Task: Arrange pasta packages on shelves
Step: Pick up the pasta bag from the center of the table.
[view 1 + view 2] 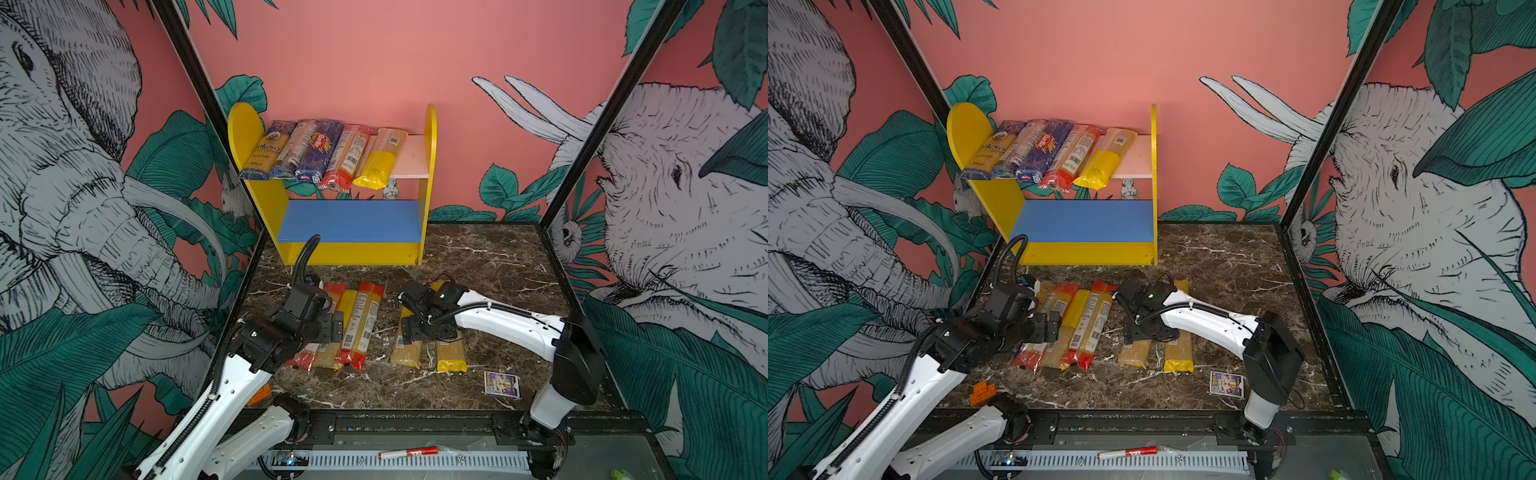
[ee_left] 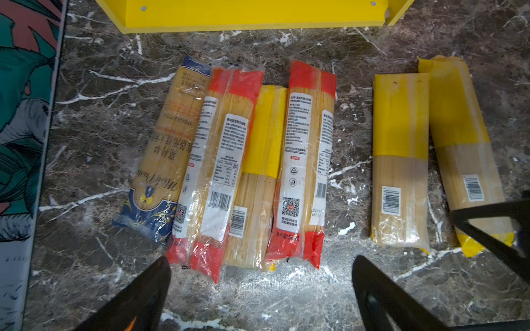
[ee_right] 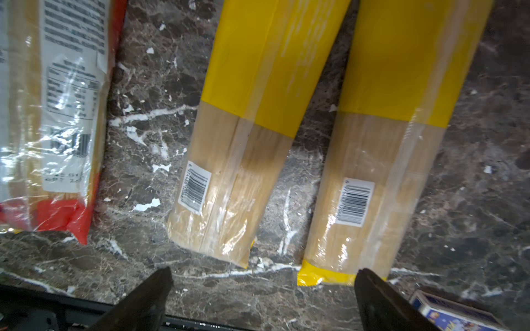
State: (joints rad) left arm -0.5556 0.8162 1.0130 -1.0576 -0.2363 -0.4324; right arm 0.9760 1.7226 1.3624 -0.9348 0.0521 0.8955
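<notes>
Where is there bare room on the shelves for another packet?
The blue lower board is bare throughout. On the upper board, only a strip between the yellow packet and the right side panel is free; five packets crowd the rest.

Yellow shelves [image 1: 353, 253], blue lower board [image 1: 349, 220], red-ended pasta packages [image 1: 365, 320], brown white-veined table [image 1: 478, 266]

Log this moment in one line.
upper board: five packets | marble top: six packets | left gripper: open, over mixed group | right gripper: open, by yellow pair
</notes>
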